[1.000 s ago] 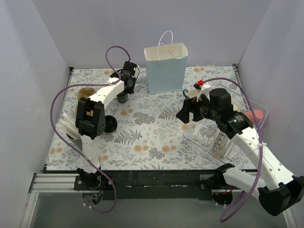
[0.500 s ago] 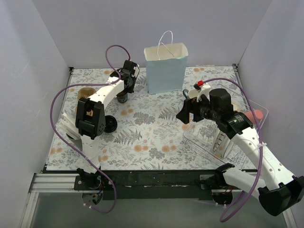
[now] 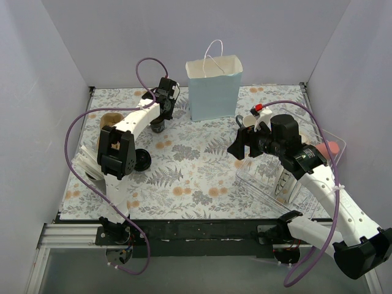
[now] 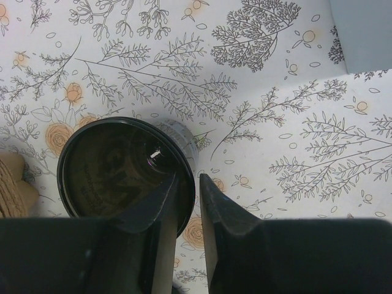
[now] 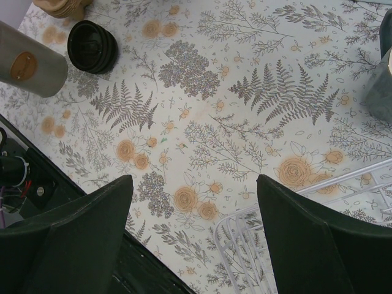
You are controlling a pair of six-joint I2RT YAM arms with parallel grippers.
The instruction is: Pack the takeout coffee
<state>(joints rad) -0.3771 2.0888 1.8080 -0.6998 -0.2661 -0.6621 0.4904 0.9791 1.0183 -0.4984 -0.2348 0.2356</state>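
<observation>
The takeout coffee (image 3: pixel 158 126), a small dark cup with a black round top (image 4: pixel 122 165), stands on the floral table left of the light-blue paper bag (image 3: pixel 214 89). My left gripper (image 3: pixel 161 118) reaches down onto it. In the left wrist view the jaws (image 4: pixel 187 177) are nearly closed across the cup's right rim, with one finger over the top and the other outside the wall. My right gripper (image 3: pixel 236 150) hangs open and empty above mid-table, well right of the cup; its fingers (image 5: pixel 193 179) are spread wide over bare tablecloth.
The bag's corner (image 4: pixel 367 30) shows at the upper right. A stack of black lids (image 3: pixel 142 160) lies near the left arm's elbow, with a grey cup (image 5: pixel 30 67) on its side beside it. A clear bin with a white wire rack (image 3: pixel 288 177) sits front right.
</observation>
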